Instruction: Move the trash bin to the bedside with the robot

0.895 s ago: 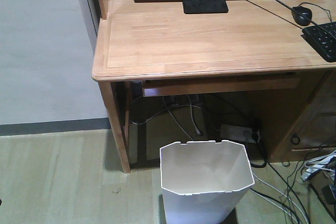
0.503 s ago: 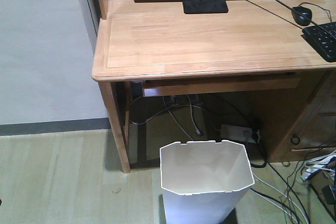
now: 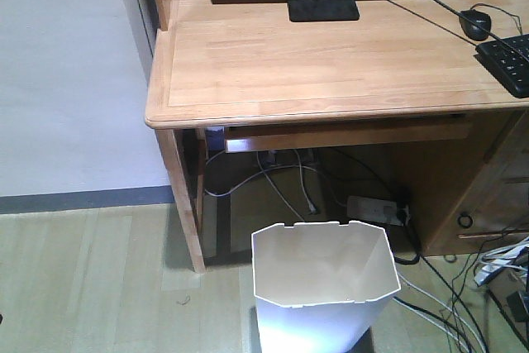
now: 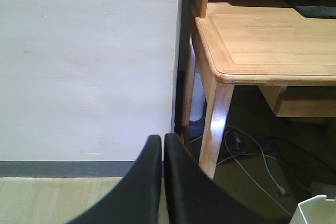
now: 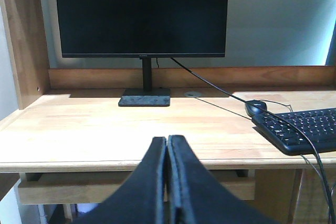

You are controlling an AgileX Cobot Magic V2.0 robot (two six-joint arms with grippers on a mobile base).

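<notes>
The white trash bin [image 3: 324, 287] stands upright on the floor in front of the desk, its angular notched rim open and its inside bare. One corner of the trash bin [image 4: 316, 211] shows at the bottom right of the left wrist view. My left gripper [image 4: 163, 139] is shut with nothing in it, facing the white wall beside the desk leg. Shut and holding nothing, my right gripper [image 5: 167, 141] points at the desk's front edge. Neither gripper touches the bin. The bedside is out of view.
A light wooden desk [image 3: 331, 64] carries a monitor [image 5: 140, 14] on a black stand, a mouse [image 3: 474, 22] and a keyboard [image 3: 511, 60]. Cables and a power strip [image 3: 376, 207] lie under it. Its left leg [image 3: 183, 204] stands near the bin. White wall [image 4: 89, 61] at left.
</notes>
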